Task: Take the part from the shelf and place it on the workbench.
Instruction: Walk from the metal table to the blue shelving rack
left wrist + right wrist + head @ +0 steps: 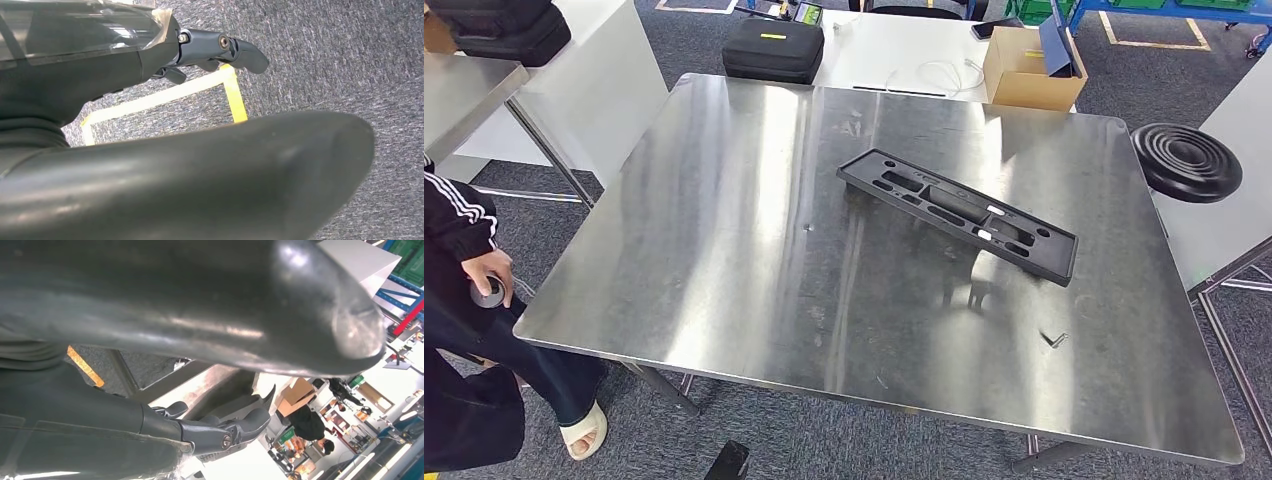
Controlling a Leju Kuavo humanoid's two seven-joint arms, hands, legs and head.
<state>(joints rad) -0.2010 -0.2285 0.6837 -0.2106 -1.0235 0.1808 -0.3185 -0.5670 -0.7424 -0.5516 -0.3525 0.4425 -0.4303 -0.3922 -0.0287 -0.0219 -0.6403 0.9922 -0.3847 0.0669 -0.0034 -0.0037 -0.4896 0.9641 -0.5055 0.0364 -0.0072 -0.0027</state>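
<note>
Black plastic part (957,213) lies flat and angled on the steel table (724,260), right of centre, apparently set down so the job looks complete. Left hand (210,52) hangs over carpet, fingers loosely apart, holding nothing; right hand (215,432) points sideways, empty. A seated person (464,300) waits nearby.

Both hands look alike: the left hand (200,50) and right hand (220,432) have thick glossy grey thumbs, darker fingers (247,52) with silver screws
</note>
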